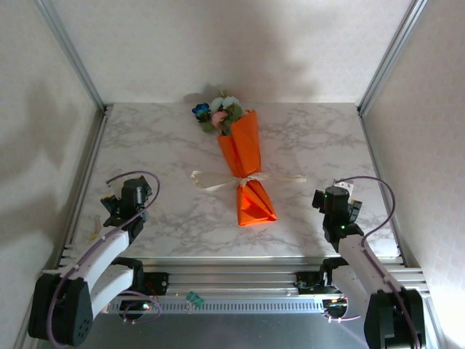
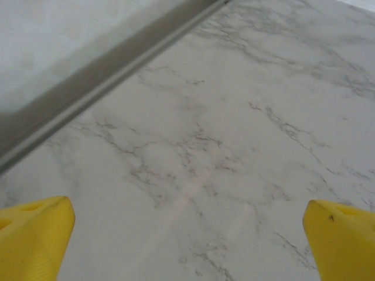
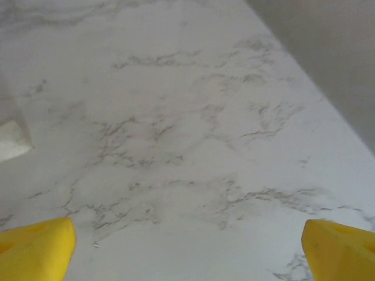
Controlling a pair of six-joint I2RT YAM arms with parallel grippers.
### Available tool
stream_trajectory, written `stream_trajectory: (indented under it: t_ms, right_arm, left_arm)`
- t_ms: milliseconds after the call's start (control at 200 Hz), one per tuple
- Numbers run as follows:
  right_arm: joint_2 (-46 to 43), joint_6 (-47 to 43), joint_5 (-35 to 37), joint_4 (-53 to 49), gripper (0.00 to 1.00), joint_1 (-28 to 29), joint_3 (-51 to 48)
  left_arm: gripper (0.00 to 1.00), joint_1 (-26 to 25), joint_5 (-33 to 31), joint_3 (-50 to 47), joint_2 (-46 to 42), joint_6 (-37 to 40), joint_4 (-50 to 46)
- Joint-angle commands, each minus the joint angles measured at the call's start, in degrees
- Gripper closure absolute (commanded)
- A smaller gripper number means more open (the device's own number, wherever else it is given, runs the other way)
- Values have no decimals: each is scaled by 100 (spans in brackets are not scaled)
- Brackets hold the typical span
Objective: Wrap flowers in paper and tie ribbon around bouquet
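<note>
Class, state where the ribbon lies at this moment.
In the top view, the ribbon is tied round the narrow waist of the bouquet at the centre of the table, ends trailing left and right.

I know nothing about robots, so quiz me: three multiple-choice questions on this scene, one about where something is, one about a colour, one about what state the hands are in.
1. Where is the bouquet?
A. Lying mid-table, between the two arms
B. Hanging in the air
C. On the floor

2. What colour is the paper around the flowers?
A. Blue
B. Orange
C. Green

3. How are the left hand and the right hand?
A. Both shut
B. One open, one shut
C. Both open, holding nothing

Answers:
1 A: it rests on the marble, apart from both hands.
2 B: the wrap is bright orange.
3 C: each stands wide open, and the ribbon is round the bouquet, not in a hand.
</note>
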Motion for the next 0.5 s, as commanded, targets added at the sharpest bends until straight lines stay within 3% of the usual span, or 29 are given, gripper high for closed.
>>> stream_trajectory:
  t_ms: [0, 210, 496]
  right_arm:
    - [622, -269, -471, 1429, 1, -24, 45]
    - [1968, -617, -1189, 3456, 1, -127, 149]
    - [3198, -812, -1653, 5143, 1, -222, 141]
  left_arm:
    - [0, 423, 1139, -100, 341, 579, 1794]
    - [0, 1327, 2005, -410, 1444, 263, 3804]
    - [0, 1364, 2454, -702, 2157, 576, 5439]
